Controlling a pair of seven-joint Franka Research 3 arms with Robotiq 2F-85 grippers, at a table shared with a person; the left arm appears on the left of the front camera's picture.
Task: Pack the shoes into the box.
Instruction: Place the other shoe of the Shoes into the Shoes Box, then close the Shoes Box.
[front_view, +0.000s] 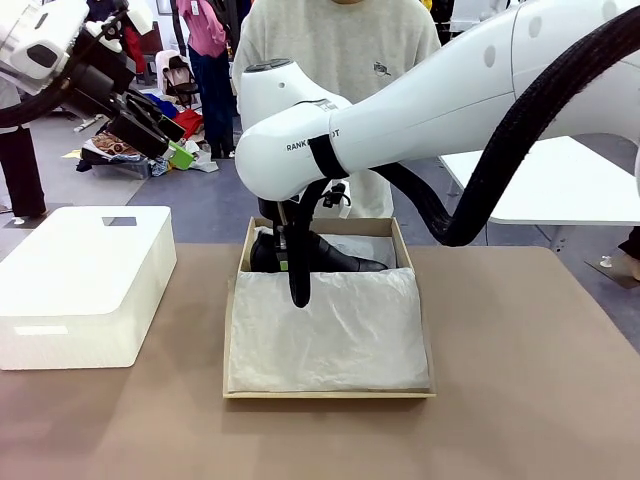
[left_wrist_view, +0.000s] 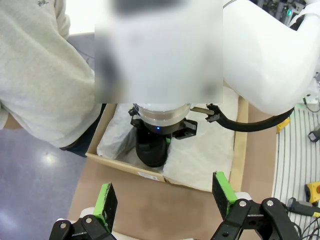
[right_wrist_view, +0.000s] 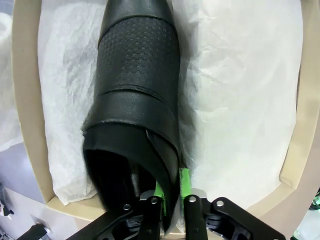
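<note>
right fingers (right_wrist_view: 184, 181) astride shoe (right_wrist_view: 137, 75) collar inside box (right_wrist_view: 25, 100); "rank" on arm (front_view: 420, 110)

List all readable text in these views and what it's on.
"RANK", a gap hidden by a black strap, then "T": on the right arm.
Chest print on the person's sweatshirt: too small to read.
White label on the box: too small to read.

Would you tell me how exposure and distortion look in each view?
Front view: white plastic box washed out on top. Left wrist view: glare spot on the blue floor. Right wrist view: cardboard box rim bows; shoe sharp; tissue paper nearly blown out.
</note>
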